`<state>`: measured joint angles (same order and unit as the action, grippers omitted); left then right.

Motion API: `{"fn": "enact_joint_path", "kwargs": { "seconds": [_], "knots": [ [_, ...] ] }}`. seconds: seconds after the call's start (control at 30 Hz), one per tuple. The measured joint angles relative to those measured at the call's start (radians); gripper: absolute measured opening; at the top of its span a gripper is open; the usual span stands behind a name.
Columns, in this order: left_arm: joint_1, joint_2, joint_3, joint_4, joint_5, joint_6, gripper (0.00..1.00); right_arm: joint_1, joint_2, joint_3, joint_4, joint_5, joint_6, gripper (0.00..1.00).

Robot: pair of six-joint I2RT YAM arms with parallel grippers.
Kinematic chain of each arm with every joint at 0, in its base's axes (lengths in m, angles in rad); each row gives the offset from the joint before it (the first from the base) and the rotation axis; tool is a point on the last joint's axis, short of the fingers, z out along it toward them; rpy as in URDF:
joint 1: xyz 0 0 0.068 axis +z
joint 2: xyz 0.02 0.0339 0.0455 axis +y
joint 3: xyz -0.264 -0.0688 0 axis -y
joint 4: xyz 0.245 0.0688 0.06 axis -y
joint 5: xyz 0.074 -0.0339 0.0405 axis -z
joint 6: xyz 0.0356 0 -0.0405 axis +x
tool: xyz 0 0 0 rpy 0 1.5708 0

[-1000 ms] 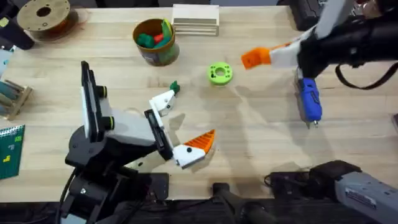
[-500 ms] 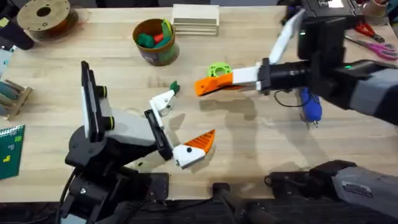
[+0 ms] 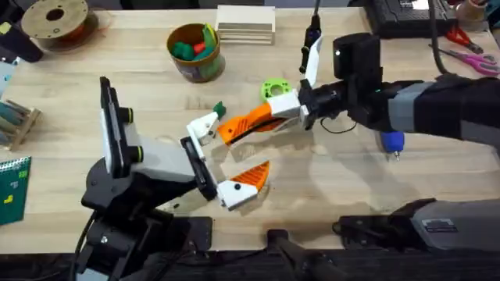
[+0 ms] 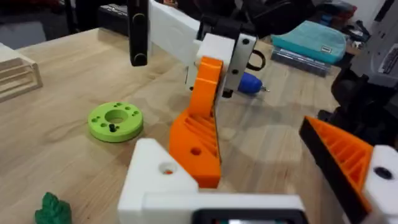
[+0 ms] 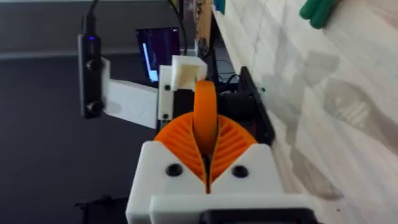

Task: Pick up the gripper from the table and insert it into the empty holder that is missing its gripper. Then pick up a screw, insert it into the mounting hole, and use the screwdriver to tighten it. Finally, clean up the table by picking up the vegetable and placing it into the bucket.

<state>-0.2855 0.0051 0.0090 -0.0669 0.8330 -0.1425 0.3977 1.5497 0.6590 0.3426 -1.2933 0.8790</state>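
Overhead, the right gripper (image 3: 262, 119) has its ribbed orange pads pressed together on the gripper (image 3: 238, 126), the ribbed orange plastic wedge, whose free end nearly meets the holder (image 3: 205, 126). That holder is a white angular block with a small round hole on its face, forming one finger mount of the left gripper (image 3: 226, 160); the other mount, nearer the table's front edge, carries its own ribbed orange pad (image 3: 251, 176), and the two stand wide apart. From the left wrist, the wedge (image 4: 200, 127) stands steeply tilted, its lower end touching or just short of the white mount (image 4: 158, 177); a ribbed face and one round hole show on it. From the right wrist, the curved pads (image 5: 180, 143) fan out either side of the thin wedge (image 5: 205, 115).

Just beyond the holder lies the vegetable (image 3: 219, 109), dark green and bumpy, on bare pale wood. A bright green disc (image 3: 273, 88) sits near the right gripper's wrist. The screwdriver (image 3: 391, 140), glossy blue, peeks from under the right arm. The bucket (image 3: 195, 53), round and olive-walled with toy produce inside, stands well apart toward the far edge, with open tabletop between it and the grippers.
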Motion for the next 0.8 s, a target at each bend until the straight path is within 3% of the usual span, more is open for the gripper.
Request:
{"fn": "enact_joint_path", "kwargs": {
  "seconds": [0.53, 0.8],
  "knots": [
    [0.000, 0.000, 0.000, -0.001, 0.009, 0.000, 0.987, 0.013, 0.002, 0.000, 0.025, -0.031, 0.133, 0.019],
    [0.000, 0.000, 0.000, 0.003, 0.007, 0.000, 0.987, 0.041, 0.002, 0.000, 0.160, -0.020, 0.216, 0.018]
  ]
}}
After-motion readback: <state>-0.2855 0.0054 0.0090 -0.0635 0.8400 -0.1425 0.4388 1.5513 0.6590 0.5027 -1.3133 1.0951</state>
